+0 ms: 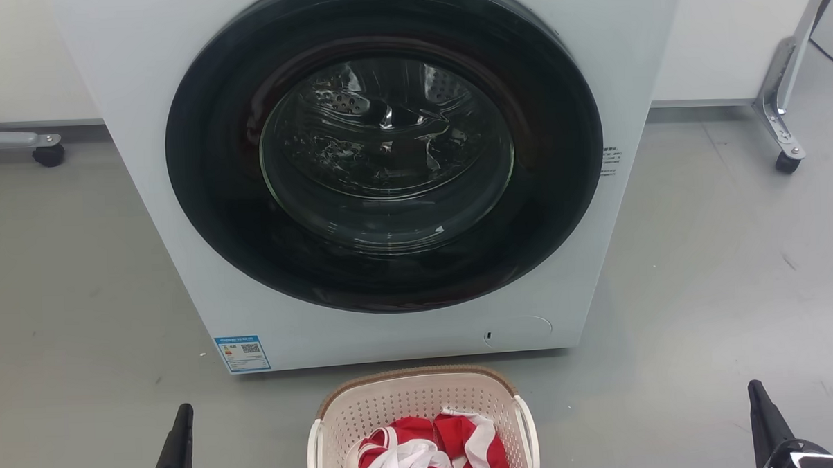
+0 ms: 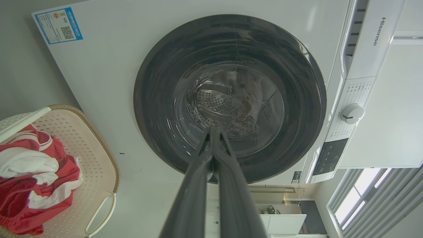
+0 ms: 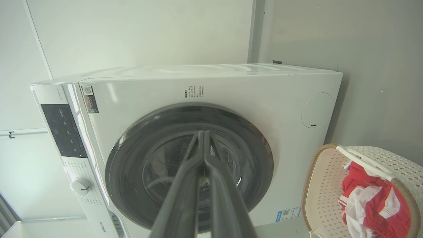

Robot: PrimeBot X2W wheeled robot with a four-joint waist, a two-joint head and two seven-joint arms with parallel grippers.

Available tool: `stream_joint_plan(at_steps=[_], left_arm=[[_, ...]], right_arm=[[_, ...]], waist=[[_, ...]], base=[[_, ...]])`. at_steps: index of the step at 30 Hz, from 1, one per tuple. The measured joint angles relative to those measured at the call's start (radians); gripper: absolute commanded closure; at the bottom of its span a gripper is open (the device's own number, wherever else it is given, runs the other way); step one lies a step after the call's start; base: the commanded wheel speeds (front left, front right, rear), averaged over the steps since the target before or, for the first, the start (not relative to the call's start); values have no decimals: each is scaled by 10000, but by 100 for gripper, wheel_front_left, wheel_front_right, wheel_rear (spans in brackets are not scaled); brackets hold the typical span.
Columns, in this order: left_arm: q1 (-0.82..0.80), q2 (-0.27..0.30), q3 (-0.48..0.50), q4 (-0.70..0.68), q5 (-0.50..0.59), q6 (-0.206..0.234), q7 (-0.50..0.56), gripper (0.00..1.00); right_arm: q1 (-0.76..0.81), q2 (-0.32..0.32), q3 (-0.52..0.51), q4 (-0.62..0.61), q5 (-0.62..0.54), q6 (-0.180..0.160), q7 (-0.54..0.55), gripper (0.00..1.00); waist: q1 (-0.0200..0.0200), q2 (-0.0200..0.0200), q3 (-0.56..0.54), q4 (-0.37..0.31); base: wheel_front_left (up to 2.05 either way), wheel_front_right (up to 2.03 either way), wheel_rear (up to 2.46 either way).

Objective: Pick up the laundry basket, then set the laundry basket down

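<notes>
Holding both finger pairs pressed together, nothing between them. My left gripper [image 2: 213, 132] and right gripper [image 3: 201, 134] point at the washer [image 1: 386, 159], low left and low right in the head view. The laundry basket [image 1: 395, 404] stands on the floor [image 1: 701, 252] at bottom centre between them, touching neither, with red-and-white clothes [image 1: 431, 448] inside. This fits a lift ahead or a set-down made; I cannot tell which. Best hold, I judge: the white side handles [image 1: 529, 424], kept level. Floor grey, smooth. Castored frame leg [image 1: 779, 110] upper right.
</notes>
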Motion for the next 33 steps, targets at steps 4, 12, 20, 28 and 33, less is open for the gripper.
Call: stream_joint_plan(at_steps=[4, 12, 20, 28, 33], left_arm=[[0, 0, 0, 0, -2, 0, 0, 100], [0, 0, 0, 0, -2, 0, 0, 100], [0, 0, 0, 0, -2, 0, 0, 100], [0, 0, 0, 0, -2, 0, 0, 100], [0, 0, 0, -2, -2, 0, 0, 100]], right_arm=[[0, 0, 0, 0, 0, 0, 0, 100], [0, 0, 0, 0, 0, 0, 0, 100], [0, 0, 0, 0, 0, 0, 0, 100], [0, 0, 0, 0, 0, 0, 0, 100], [0, 0, 0, -2, 0, 0, 0, 100]], waist=[[0, 0, 0, 0], [0, 0, 0, 0], [0, -1, 0, 0], [0, 0, 1, 0], [0, 0, 1, 0]], base=[[0, 0, 0], [0, 0, 0], [0, 0, 0], [0, 0, 0], [0, 0, 0]])
